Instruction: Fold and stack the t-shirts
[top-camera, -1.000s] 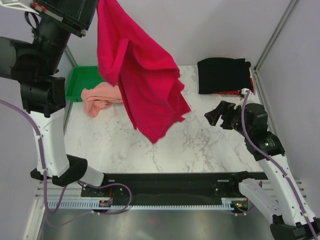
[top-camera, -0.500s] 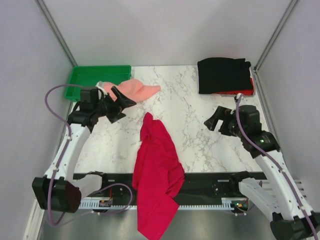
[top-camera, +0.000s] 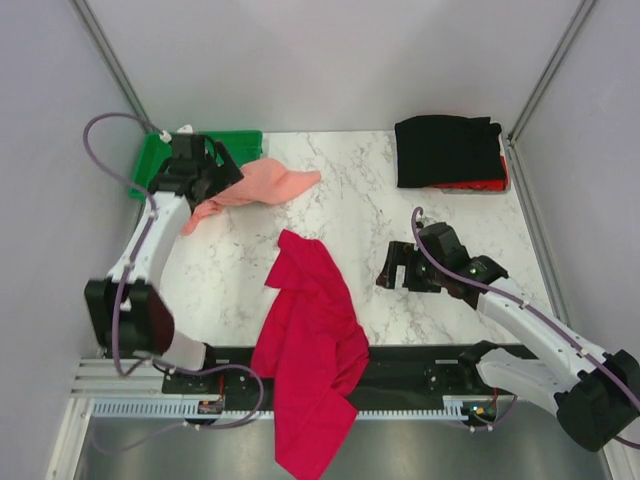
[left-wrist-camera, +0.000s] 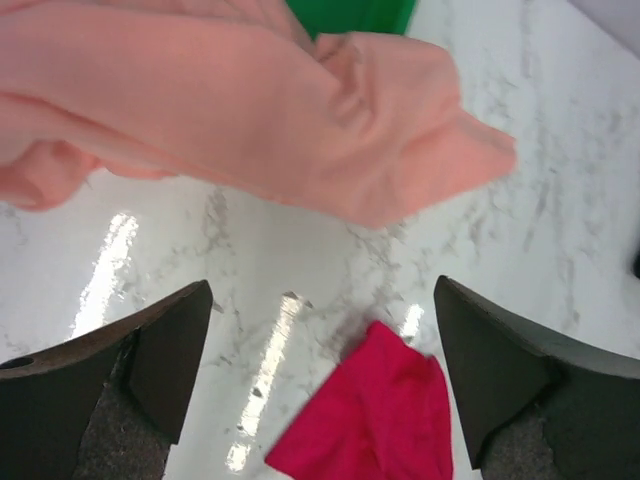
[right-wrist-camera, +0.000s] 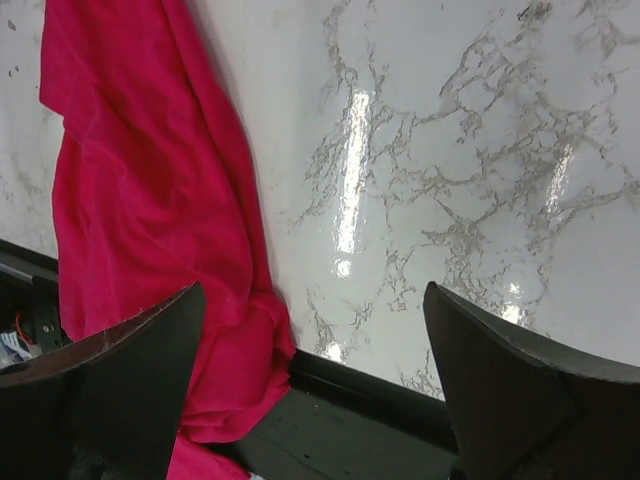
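My right claw hangs spread wide and empty over the marble table. My left claw is just as open and bare, above the salmon-pink t-shirt, which lies crumpled at the corner of the green tray. Just to the left of my right claw sprawls the crimson-red t-shirt, rumpled, its lower half hanging off the near edge across the black rail. The black t-shirt sits folded in the far right corner on a red layer. My worry is the crimson one: its overhanging weight could drag it off the table, or it could snag on the rail if I pull. A pinch on one layer would only bunch it tighter
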